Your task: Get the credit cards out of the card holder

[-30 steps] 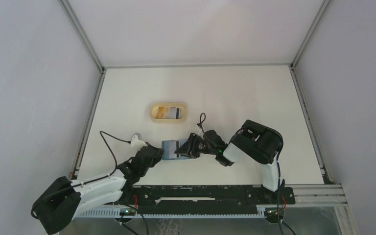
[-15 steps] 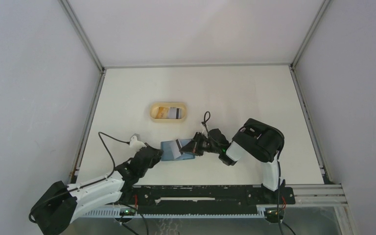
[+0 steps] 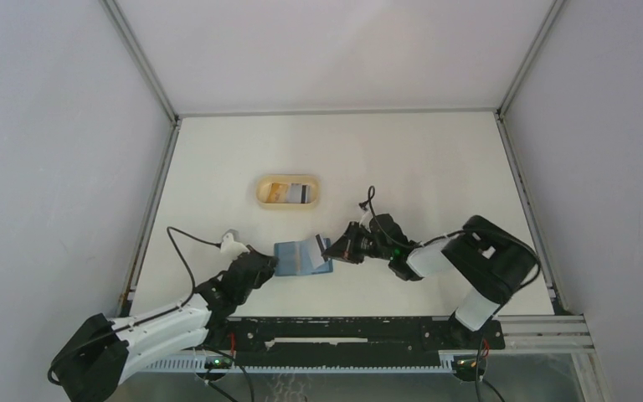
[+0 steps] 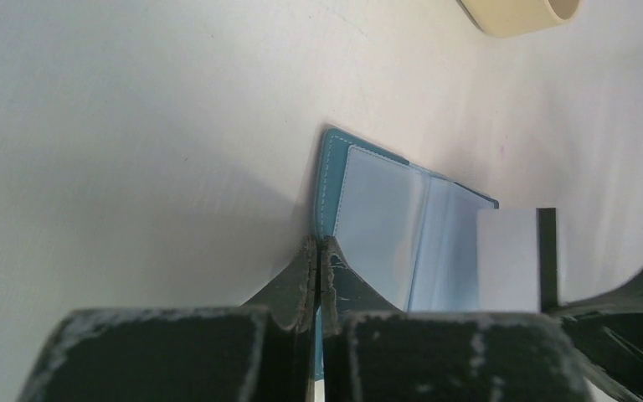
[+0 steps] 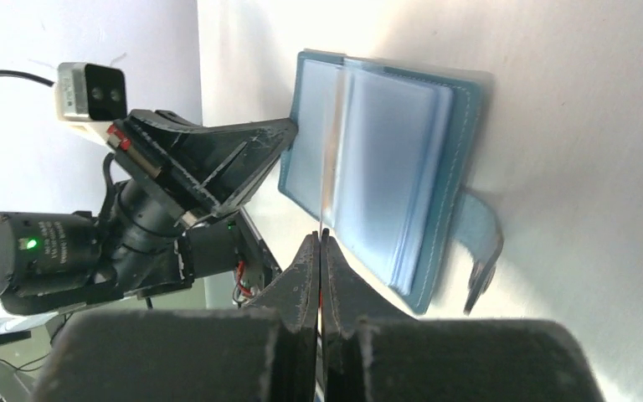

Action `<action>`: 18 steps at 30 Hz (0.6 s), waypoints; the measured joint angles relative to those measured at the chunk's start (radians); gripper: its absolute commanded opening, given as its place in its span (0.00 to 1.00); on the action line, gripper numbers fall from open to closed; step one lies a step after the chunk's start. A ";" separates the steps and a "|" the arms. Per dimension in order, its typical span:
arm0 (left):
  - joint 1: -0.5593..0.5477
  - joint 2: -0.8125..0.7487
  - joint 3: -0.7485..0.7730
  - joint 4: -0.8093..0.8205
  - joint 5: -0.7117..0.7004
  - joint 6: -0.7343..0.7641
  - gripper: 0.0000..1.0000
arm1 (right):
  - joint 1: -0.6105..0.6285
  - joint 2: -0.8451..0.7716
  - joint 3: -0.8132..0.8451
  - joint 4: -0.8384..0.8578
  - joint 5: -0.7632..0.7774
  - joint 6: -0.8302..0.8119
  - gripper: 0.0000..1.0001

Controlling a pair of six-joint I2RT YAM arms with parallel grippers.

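Observation:
The teal-blue card holder (image 3: 297, 258) lies open on the white table between my two grippers. My left gripper (image 3: 273, 266) is shut on its left edge, and the left wrist view shows its tips (image 4: 319, 248) pinching the teal rim (image 4: 328, 180). My right gripper (image 3: 333, 249) is shut on a whitish credit card (image 3: 317, 249) with a dark stripe, which is out of the holder, above its right half. That card (image 4: 509, 260) shows flat in the left wrist view. In the right wrist view the card (image 5: 326, 167) is edge-on above my tips (image 5: 320, 240), in front of the holder (image 5: 393, 159).
A tan oval dish (image 3: 263, 193) stands behind the holder with other cards (image 3: 293, 193) lying in it. The holder's closure tab (image 5: 479, 251) hangs off its right side. Metal frame rails border the table on the left, right and back.
My right gripper has shut on the card and the right arm has drawn back to the right, sliding the card fully out. The left gripper has kept its hold on the holder.

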 measured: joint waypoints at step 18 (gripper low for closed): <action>0.000 -0.113 -0.018 -0.086 0.000 0.008 0.00 | -0.016 -0.267 0.311 -0.478 0.196 -0.191 0.00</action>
